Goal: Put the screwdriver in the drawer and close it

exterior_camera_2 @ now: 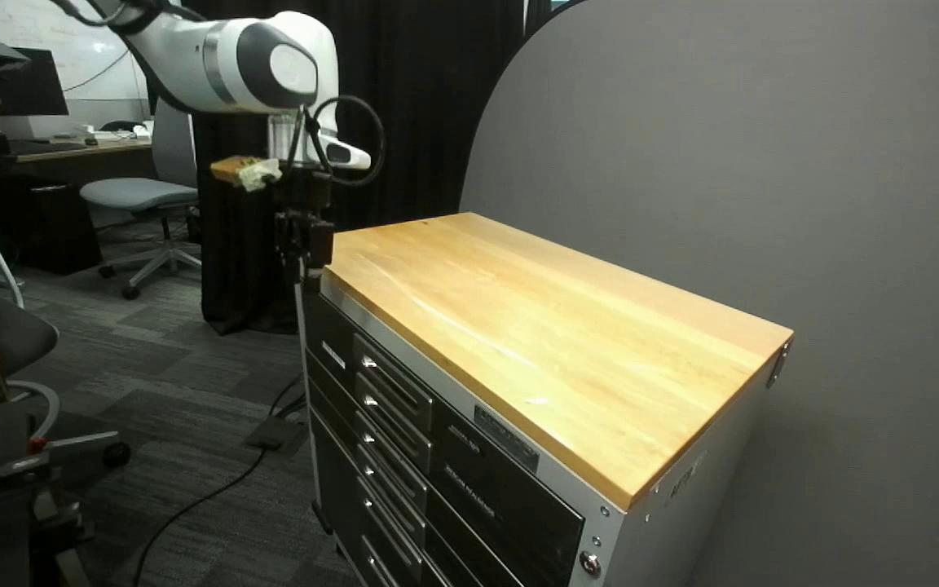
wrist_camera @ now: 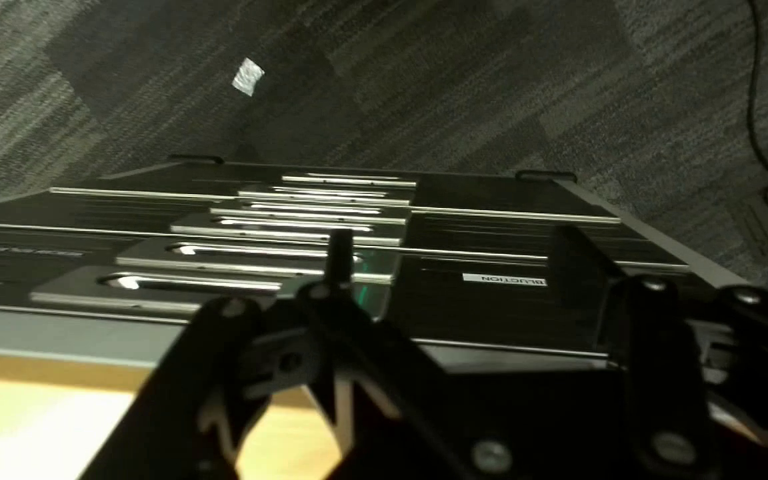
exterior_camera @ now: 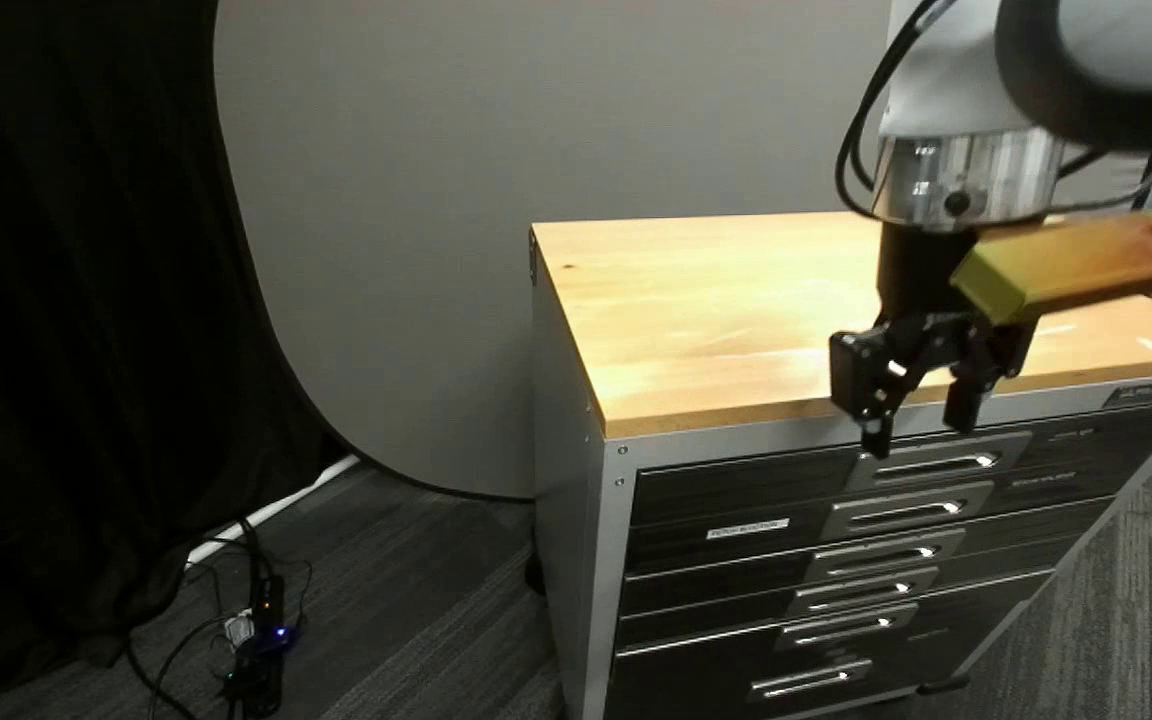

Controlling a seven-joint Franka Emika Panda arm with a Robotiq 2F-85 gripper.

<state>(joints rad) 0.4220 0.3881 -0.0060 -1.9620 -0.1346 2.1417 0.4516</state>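
Observation:
The drawer [exterior_camera: 736, 488] is the uppermost dark front of the cabinet, with a silvery bar handle [exterior_camera: 941, 463]. It looks shut in both exterior views [exterior_camera_2: 510, 481]. It also shows in the wrist view [wrist_camera: 477, 325], below the fingers' gap. My gripper [exterior_camera: 918, 425] hangs pointing down at the cabinet's front edge, near the drawer's handle in that view. It shows near the cabinet's far front corner in an exterior view [exterior_camera_2: 304, 249]. In the wrist view my gripper [wrist_camera: 457, 257] has its black fingers wide apart with nothing between them. The screwdriver is out of view.
The wooden cabinet top [exterior_camera: 696, 300] has a front edge close beside my gripper. Several lower drawers [exterior_camera: 716, 580] with bar handles look shut. A grey panel [exterior_camera_2: 681, 179] stands behind the cabinet. A yellow-orange block [exterior_camera: 1086, 265] juts from my wrist. Cables [exterior_camera: 256, 640] lie on the floor.

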